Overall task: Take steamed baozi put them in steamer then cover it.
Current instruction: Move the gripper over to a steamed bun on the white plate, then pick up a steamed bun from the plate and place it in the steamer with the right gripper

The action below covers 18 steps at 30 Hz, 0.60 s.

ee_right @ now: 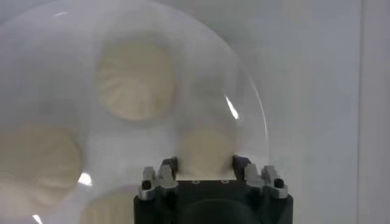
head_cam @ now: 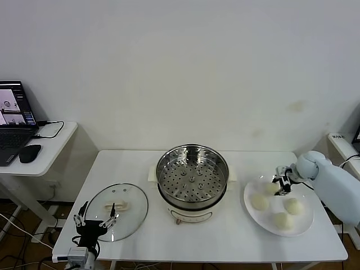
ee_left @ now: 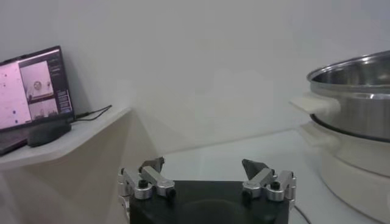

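Since steamer (head_cam: 192, 179) sits open mid-tabletop, right hand (head_cam: 279, 183) closing on baozi (ee_right: 206, 151) at plate (head_cam: 304, 228), right edge; left hand (head_cam: 95, 224) fully open, empty, over cover (head_cam: 130, 215).

Cream-white baozi (head_cam: 259, 202), white plate (head_cam: 304, 227), perforated silver steamer (head_cam: 192, 174).

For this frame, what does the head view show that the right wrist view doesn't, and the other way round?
Only the head view shows the steamer, its tray bare, the cover lying on the table, the open left gripper beside it, and a laptop. Only the right wrist view shows the pleats on one baozi. Both show the white plate of baozi and the right gripper closing on a baozi.
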Available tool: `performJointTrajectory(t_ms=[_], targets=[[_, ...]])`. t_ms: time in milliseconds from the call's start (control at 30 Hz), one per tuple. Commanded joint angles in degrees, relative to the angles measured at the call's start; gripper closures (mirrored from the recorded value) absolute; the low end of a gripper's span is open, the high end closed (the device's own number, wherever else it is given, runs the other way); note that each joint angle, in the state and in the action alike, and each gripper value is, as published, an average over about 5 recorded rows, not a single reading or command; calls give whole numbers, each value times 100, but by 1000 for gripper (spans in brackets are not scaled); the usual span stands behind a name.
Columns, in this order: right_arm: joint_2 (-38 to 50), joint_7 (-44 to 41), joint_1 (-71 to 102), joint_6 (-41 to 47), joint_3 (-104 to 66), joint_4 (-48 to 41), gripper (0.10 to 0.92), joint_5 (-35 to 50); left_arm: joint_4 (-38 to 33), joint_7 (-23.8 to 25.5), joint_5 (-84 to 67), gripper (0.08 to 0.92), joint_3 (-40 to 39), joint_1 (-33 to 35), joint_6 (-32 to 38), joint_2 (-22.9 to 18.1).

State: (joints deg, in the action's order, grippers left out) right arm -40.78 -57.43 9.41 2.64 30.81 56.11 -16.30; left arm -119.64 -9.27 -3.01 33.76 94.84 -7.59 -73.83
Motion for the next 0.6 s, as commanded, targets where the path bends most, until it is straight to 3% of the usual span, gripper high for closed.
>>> performJointTrajectory(t_ms=[33, 400, 600], targets=[[49, -16, -26, -2, 54, 65, 534, 40, 1, -2, -6, 177, 3, 1, -1, 2], [984, -24, -1284, 106, 1062, 1497, 533, 1221, 42, 2, -105, 177, 14, -22, 1, 95], [1047, -17, -2690, 109, 1992, 2051, 533, 2019, 68, 2, -205, 177, -29, -49, -4, 117]])
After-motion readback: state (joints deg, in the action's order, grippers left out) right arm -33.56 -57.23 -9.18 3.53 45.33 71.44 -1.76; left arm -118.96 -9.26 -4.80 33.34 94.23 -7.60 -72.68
